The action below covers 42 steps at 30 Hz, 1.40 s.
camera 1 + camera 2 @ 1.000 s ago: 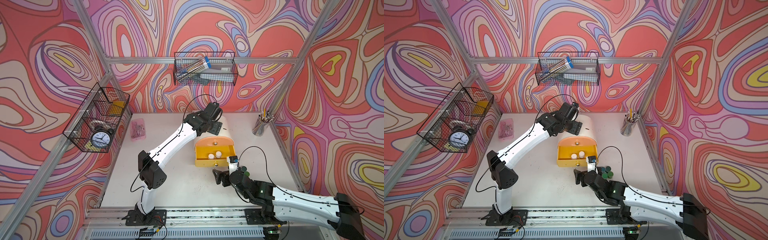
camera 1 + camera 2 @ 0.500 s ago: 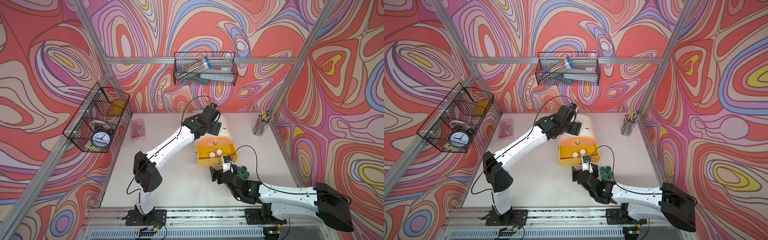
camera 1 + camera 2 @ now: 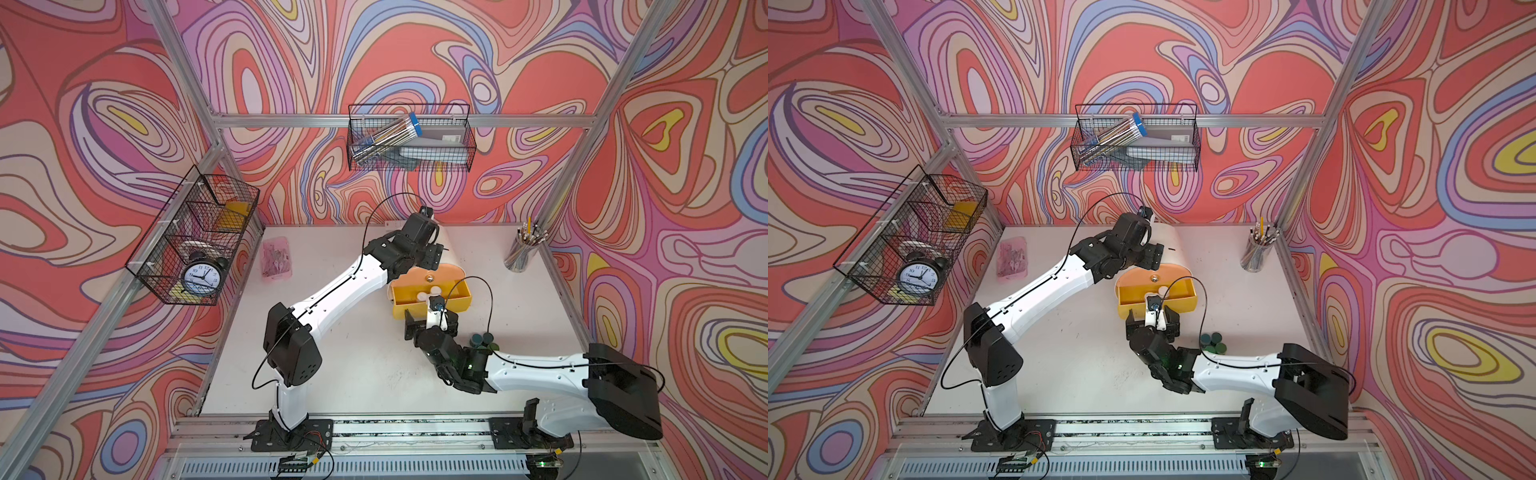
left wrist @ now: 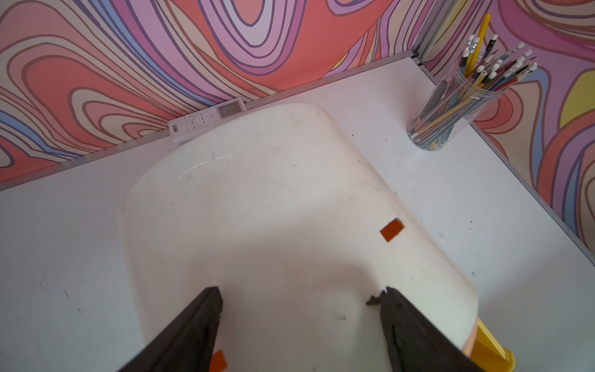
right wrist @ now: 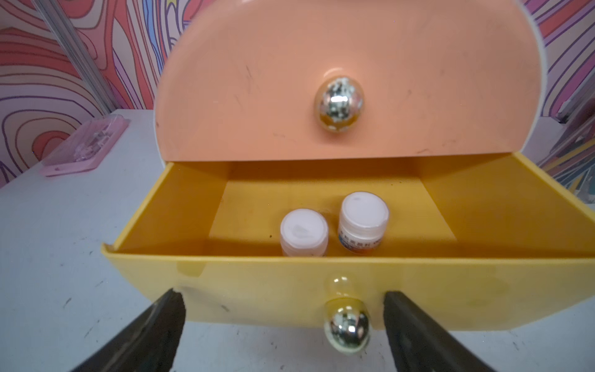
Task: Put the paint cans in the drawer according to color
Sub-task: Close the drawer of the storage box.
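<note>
One arm has hardly stirred in the last second. The left gripper [image 4: 299, 294] hangs over the cream top of the drawer chest [image 4: 273, 209], at the far middle of the table [image 3: 353, 374]. Its jaws are apart and hold nothing; whether the fingers press on the top, I cannot tell. From that pose, it looks placed to steady the chest.

Just nearer than that, the yellow drawer [image 5: 257, 290] stands pulled out under the shut peach front [image 5: 273, 96]. Two white-lidded paint cans [image 5: 304, 227] sit upright inside it, side by side near its middle.

The real change is further right. A second ago the right gripper [image 5: 283, 298] stood off the drawer's near right corner, close to the green-lidded paint cans [image 3: 1212, 341]. It has since swung left and now faces the yellow front squarely. Its jaws are at full spread and empty, with the gold knob [image 5: 347, 325] between them, closer to one finger than the other. This suggests the whites are done and the drawer is about to be pushed shut or taken by its knob.

Right of the gripper, the green-lidded cans wait in a cluster on the table, so the green sorting looks yet to come. At the far right, the pencil cup [image 3: 521, 253] plays no part.
</note>
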Motion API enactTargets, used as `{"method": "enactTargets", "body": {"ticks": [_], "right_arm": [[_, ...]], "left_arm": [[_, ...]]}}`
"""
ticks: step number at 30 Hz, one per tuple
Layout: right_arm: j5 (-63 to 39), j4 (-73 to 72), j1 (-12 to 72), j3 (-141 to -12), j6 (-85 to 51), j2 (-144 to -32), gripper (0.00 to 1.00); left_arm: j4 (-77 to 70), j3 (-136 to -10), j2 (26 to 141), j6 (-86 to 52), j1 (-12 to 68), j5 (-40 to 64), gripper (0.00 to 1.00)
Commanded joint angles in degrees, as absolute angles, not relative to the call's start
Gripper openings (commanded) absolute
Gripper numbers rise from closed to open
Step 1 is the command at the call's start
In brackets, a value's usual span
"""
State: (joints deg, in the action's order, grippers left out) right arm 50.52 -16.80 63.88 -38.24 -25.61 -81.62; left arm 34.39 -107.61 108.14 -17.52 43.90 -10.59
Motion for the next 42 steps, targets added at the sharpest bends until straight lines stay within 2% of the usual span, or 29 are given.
{"method": "enactTargets", "body": {"ticks": [1,7,11,14,25,29,32,35,41,42], "right_arm": [[50.4,-20.0,63.7,-40.7,-25.3,-84.2,0.98],[51.0,-28.2,63.2,-40.2,-19.9,-88.5,0.98],[44.5,-38.2,59.4,-38.0,-13.2,-91.5,0.98],[43.7,-43.3,57.9,-37.2,-10.5,-92.5,0.98],[42.7,-42.7,57.4,-41.7,-14.3,-97.2,0.98],[40.7,-37.6,57.5,-44.3,-16.6,-98.5,0.98],[40.4,-36.8,57.4,-42.0,-17.3,-96.3,0.98],[35.9,-30.4,57.4,-40.0,-19.0,-90.4,0.98],[24.8,-21.5,54.9,-30.4,-34.4,-75.3,0.98],[22.1,-22.2,53.6,-28.6,-37.2,-73.8,0.95]], "left_arm": [[44.7,-104.0,110.7,-16.9,44.1,-7.7,0.82],[44.4,-103.3,110.4,-16.7,44.2,-7.6,0.82],[44.2,-102.9,110.1,-16.6,44.2,-7.3,0.82],[44.2,-102.5,110.1,-16.6,44.1,-7.0,0.82],[44.0,-102.3,110.0,-16.9,44.2,-6.3,0.82],[44.3,-102.6,110.0,-16.9,44.1,-6.5,0.82],[44.5,-102.3,109.5,-16.5,44.2,-7.2,0.82],[44.9,-103.2,109.2,-15.8,44.1,-7.7,0.83],[45.9,-105.6,110.2,-14.9,44.0,-7.8,0.83],[45.8,-105.6,110.4,-14.9,44.0,-7.7,0.83]]}}
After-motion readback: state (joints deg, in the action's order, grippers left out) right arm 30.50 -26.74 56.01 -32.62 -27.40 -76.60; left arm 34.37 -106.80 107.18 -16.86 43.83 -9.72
